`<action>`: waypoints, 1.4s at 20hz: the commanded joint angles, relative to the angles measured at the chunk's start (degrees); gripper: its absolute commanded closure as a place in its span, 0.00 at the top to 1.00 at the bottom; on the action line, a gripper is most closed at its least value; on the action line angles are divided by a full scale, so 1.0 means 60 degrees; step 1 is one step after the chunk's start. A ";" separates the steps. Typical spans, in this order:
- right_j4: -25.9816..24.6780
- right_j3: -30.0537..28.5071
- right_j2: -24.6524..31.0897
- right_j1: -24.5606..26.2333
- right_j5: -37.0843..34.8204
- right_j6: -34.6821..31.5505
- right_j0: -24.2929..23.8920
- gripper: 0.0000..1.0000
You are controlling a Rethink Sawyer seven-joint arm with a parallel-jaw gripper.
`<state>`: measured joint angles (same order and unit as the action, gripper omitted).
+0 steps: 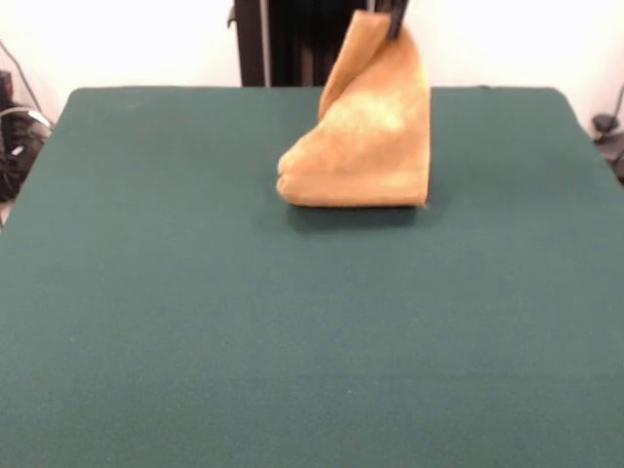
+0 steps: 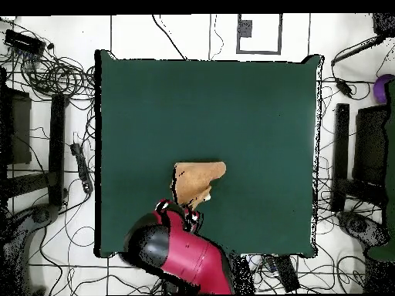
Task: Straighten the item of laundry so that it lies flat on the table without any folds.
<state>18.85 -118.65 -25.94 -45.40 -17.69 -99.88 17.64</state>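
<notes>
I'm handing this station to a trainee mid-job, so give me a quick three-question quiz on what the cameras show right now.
1. True or false: the towel lies flat on the table with no folds.
2. Multiple choice: where does the gripper hold the towel? A) by a top corner, lifted above the table; B) by the bottom edge, pressed into the table; C) nowhere, it is clear of the towel.
3. Fill in: the towel's lower edge is just above the ____ while its top hangs from the gripper.

Key
1. False: it is raised into a peaked, draped shape.
2. A.
3. Table.
</notes>
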 commanded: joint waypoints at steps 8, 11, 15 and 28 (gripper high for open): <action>0.1400 -0.5483 0.4923 -0.0053 0.4294 -0.4524 -0.2973 0.00; 0.0624 -0.5776 0.5684 0.0864 0.5738 -0.6067 -0.3455 0.00; -0.0266 -0.6088 0.5821 0.1560 0.6976 -0.7445 -0.3642 0.00; 0.1547 -0.6639 0.6384 0.0341 0.5456 -1.1536 -0.1498 1.00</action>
<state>18.44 -156.20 3.13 -37.80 24.09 -143.15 2.01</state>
